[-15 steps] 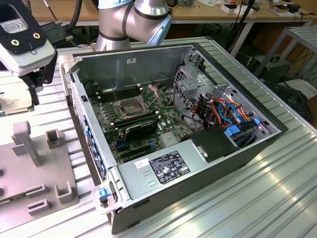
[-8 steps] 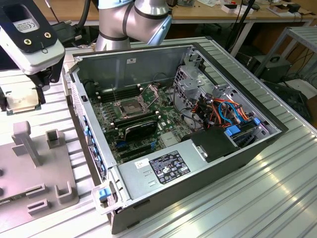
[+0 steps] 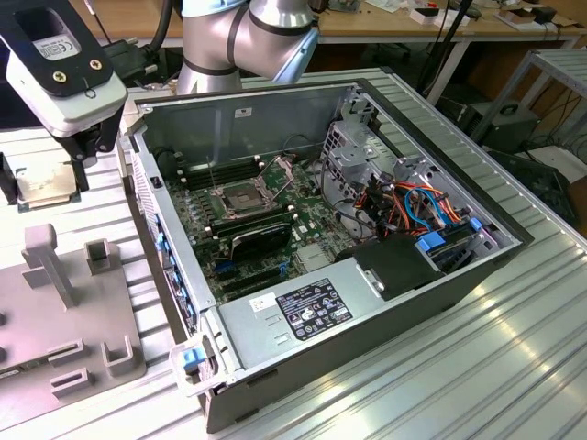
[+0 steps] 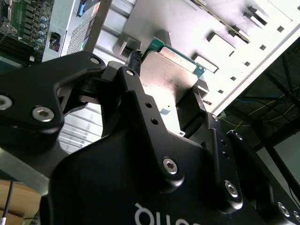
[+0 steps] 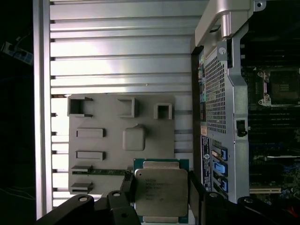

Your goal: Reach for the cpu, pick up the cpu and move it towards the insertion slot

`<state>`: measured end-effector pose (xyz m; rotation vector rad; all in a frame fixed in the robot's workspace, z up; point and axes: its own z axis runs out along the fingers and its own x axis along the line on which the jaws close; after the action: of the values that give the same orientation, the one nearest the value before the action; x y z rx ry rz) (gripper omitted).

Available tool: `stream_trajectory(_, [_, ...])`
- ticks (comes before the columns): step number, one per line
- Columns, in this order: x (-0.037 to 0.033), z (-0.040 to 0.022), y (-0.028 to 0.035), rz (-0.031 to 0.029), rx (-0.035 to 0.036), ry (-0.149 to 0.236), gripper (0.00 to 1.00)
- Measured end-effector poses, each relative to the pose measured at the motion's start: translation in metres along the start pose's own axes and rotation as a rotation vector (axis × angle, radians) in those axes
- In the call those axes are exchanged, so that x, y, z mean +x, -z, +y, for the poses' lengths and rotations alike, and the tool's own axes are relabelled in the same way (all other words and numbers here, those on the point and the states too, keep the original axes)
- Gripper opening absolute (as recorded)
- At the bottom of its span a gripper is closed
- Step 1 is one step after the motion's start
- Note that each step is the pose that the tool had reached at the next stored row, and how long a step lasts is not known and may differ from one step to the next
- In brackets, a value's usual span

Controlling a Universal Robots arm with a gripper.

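The cpu [image 3: 38,191] is a flat silvery-beige square on a green edge, at the exterior view's left, outside the computer case. My gripper [image 3: 43,179] hangs over it with a black finger against each side, shut on it. In both wrist views the cpu [image 5: 161,190] [image 4: 171,75] sits between the fingertips [image 5: 127,180], above the end of a grey fixture plate [image 5: 103,140]. The insertion slot [image 3: 240,197] is the metal-framed socket with a dark centre on the green board inside the case, well to the exterior view's right of the gripper. It also appears in the first wrist view [image 5: 281,86].
The open computer case [image 3: 138,156] has a raised side wall between the cpu and the socket. Inside are a black expansion card [image 3: 261,240], a drive cage [image 3: 353,151] and bundled cables [image 3: 417,206]. The grey fixture plate [image 3: 55,316] carries upright blocks. The table is ribbed aluminium [image 3: 514,367].
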<state>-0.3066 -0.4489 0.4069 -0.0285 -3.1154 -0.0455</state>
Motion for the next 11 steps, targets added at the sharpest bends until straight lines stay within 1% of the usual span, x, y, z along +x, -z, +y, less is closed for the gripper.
stream_trajectory(5, [-0.0004,0.0,0.0,0.0,0.0,0.0,0.55])
stream_trajectory(11, [-0.005,0.0001,0.0001,0.0,0.0,0.0,0.55])
